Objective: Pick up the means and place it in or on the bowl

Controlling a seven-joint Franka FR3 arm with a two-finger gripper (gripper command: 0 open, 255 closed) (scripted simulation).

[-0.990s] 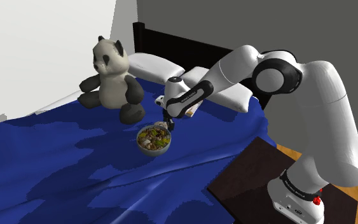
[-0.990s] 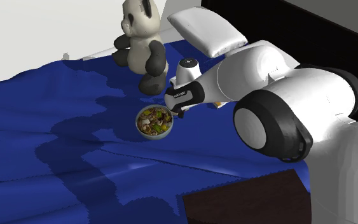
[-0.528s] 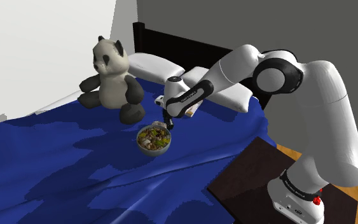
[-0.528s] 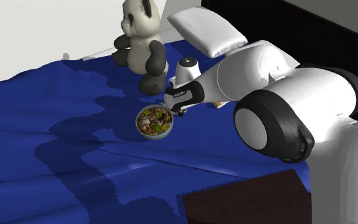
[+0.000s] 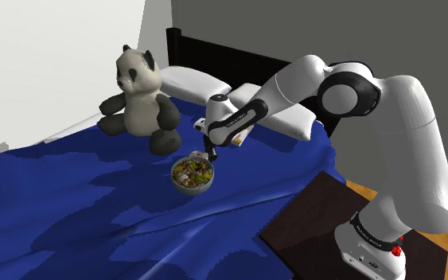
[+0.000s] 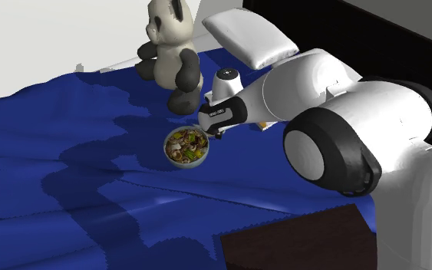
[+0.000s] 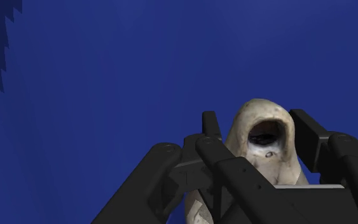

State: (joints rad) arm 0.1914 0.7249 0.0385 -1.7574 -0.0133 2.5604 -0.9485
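1. Cream object (image 7: 260,109), hood-shaped with a dark hollow in its face; count: one. It sat between the two black fingers of the gripper (image 7: 257,121), which were clenched on it from either side. Only blue sheet lay behind it in the wrist view.
2. Change noted: over the last second the gripper (image 5: 210,151) crept a little up and toward the shoulder view's left, still low behind the bowl. The second exterior view recorded the same small shift of the gripper (image 6: 212,132). Nothing else on the bed had moved.
3. Meaning for the task, as a judgement: the pick-up was done and the carry barely begun. The object was still held and not yet in the bowl. A short further travel over the bowl's middle, then a release, appeared to remain.
4. Bowl (image 5: 190,189), pale-walled and heaped with mixed food; count: one. It rested on the sheet with the gripper just behind it on the arm's side. Also recorded in the second exterior view (image 6: 187,161).
5. Panda plush (image 5: 138,99), seated upright beyond the bowl and well apart from the gripper; count: one.
6. Pillows, white, at the dark headboard; count: two, one (image 5: 194,79) clear and one (image 5: 294,123) partly behind the arm.
7. Blue sheet (image 5: 71,191), rumpled, covering the bed; count: one.
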